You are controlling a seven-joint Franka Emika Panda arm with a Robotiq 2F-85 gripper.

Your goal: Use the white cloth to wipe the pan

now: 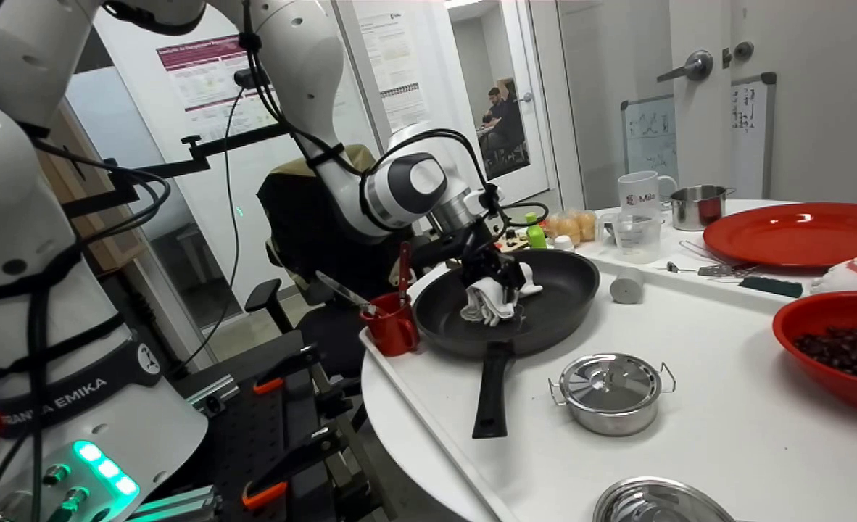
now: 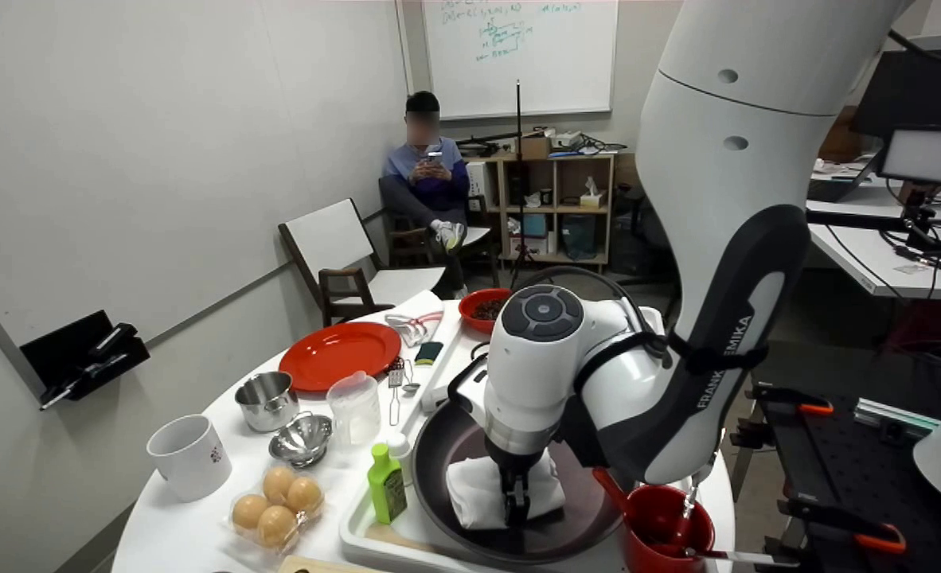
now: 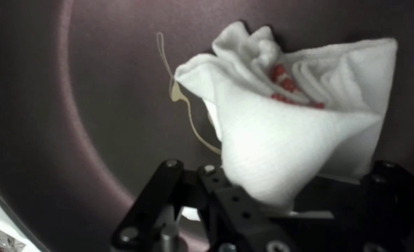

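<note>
Gripping the cloth (image 3: 273,140), the tool (image 2: 517,505) points down into the pan (image 1: 559,308). The cloth sits bunched and folded inside the pan, red marks showing among its creases in the wrist view. A thin tan strand (image 3: 176,92) runs across the pan's bottom to the cloth. A red mug (image 1: 392,331) stands just beside the pan.

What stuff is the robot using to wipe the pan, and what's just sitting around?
For the wiping:
gripper, holding the cloth
white cloth
pan, with the cloth in it

Just sitting around:
red plate
eggs
green bottle
red mug
lidded steel pot
</note>
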